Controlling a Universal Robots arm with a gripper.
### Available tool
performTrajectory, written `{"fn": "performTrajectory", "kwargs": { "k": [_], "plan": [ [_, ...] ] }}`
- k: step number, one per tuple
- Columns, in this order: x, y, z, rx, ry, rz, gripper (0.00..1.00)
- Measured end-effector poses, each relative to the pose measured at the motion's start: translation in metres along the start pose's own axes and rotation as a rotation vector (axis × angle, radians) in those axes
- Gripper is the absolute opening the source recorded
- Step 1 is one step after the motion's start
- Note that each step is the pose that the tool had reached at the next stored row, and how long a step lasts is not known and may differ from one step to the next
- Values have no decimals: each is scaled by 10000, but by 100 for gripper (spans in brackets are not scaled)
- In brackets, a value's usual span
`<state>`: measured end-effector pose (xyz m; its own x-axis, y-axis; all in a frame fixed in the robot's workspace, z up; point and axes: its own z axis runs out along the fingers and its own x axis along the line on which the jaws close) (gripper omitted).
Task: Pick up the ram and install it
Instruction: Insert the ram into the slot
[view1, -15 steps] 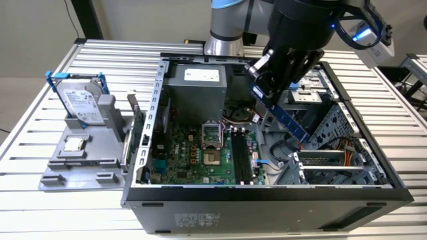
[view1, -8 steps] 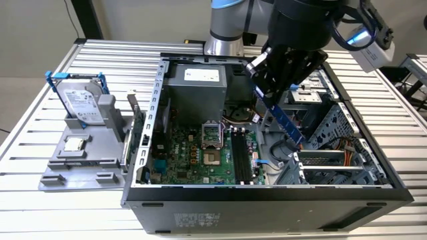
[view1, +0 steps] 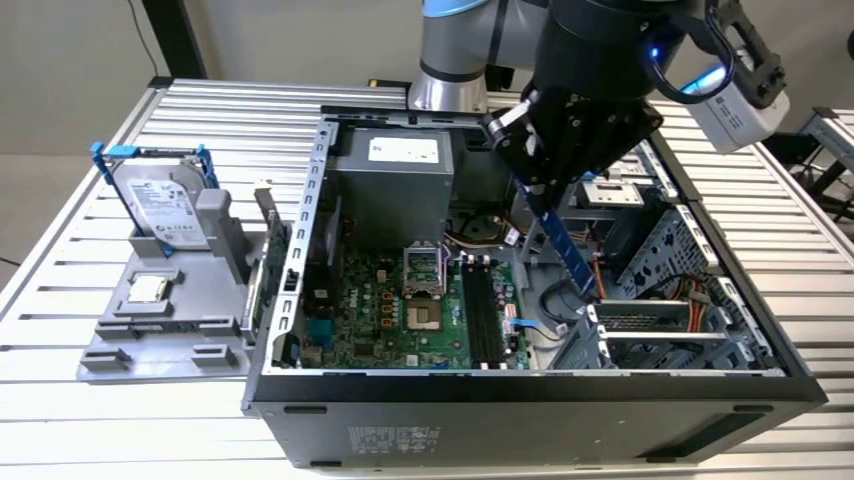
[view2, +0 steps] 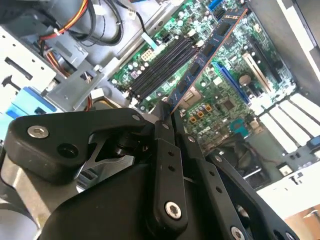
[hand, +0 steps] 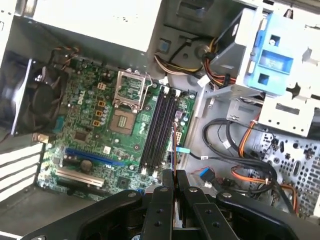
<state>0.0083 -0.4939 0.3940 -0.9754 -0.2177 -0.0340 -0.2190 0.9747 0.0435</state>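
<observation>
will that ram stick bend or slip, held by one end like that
Probably stiff: the ram hangs straight from the gripper, no sag. Looks thin and light. Gripped at one end, it might pivot if it bumps the memory slots.

Exterior view: high up, mid-range, angled down into the open PC case (view1: 534, 420) on the table (view1: 80, 420). Both wrist views: close in, behind the gripper (hand: 174, 174), facing down at the mobo (hand: 85, 135). Second wrist view sights along the clamped ram (view2: 206, 52). All 3 share mobo + black slots (hand: 159, 130).
</observation>
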Motion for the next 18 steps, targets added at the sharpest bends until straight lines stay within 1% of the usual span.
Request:
{"fn": "performTrajectory", "kwargs": {
  "k": [14,18],
  "plan": [
    [0,0,5,85,-109,2507,0],
    [0,0,5,107,-137,3158,0]
  ]
}}
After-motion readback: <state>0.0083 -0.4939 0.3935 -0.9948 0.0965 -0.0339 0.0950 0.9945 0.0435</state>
